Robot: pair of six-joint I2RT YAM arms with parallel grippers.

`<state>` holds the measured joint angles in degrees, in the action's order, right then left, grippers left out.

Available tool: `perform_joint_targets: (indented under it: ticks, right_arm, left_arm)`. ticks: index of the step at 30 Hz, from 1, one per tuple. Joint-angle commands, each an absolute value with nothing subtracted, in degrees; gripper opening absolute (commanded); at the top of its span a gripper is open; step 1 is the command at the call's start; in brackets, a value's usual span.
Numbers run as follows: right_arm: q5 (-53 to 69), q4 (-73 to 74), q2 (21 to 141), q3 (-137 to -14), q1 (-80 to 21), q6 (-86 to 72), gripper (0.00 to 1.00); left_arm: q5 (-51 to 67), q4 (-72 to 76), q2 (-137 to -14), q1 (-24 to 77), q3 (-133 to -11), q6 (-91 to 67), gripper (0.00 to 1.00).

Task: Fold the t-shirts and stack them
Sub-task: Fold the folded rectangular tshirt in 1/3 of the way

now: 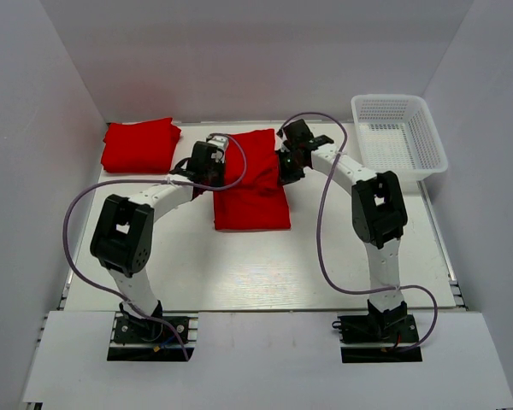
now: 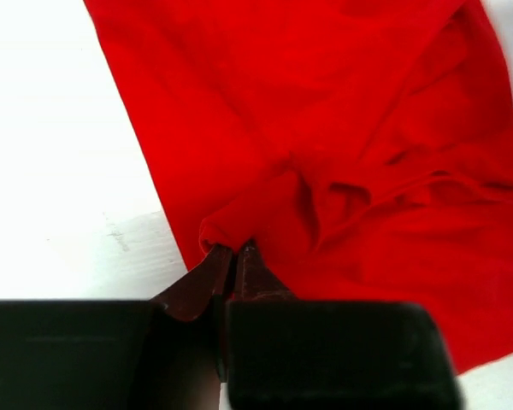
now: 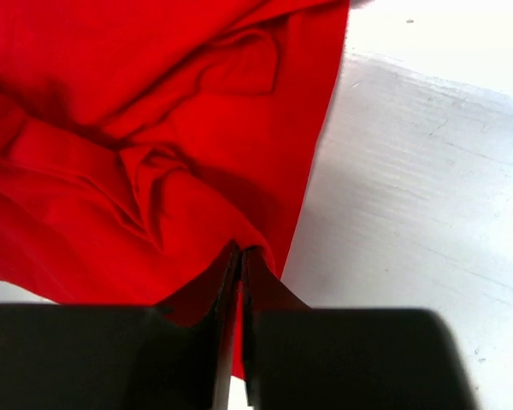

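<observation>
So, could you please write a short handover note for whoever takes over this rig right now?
Left gripper: shut on the left edge of the plain red cloth t-shirt in the middle of the white table.
Right gripper: shut on that shirt's right edge.
Done: another red t-shirt lies folded at the far left; the middle one looks partly folded.
To do: finish its fold and stack it on the folded one.
The white plastic mesh basket stands at the far right.
</observation>
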<state>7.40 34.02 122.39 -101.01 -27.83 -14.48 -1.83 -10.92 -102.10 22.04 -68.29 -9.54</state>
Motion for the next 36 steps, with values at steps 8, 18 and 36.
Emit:
perform_joint_targets:
  ticks: [8,18,36]
  right_arm:
    - [9.3,32.5,123.4,-107.7,-26.6,-11.7,0.81]
    - [9.2,33.2,113.0,-96.3,-26.7,-12.7,0.90]
    - [13.1,20.6,96.0,-66.1,-27.9,-17.8,0.90]
  left_arm:
    - [-1.1,-13.7,-102.1,19.3,-71.4,-10.3,1.00]
    - [3.4,-19.4,-91.9,18.8,-68.0,-10.8,1.00]
    - [13.4,-9.8,-77.4,20.0,-40.1,-14.4,1.00]
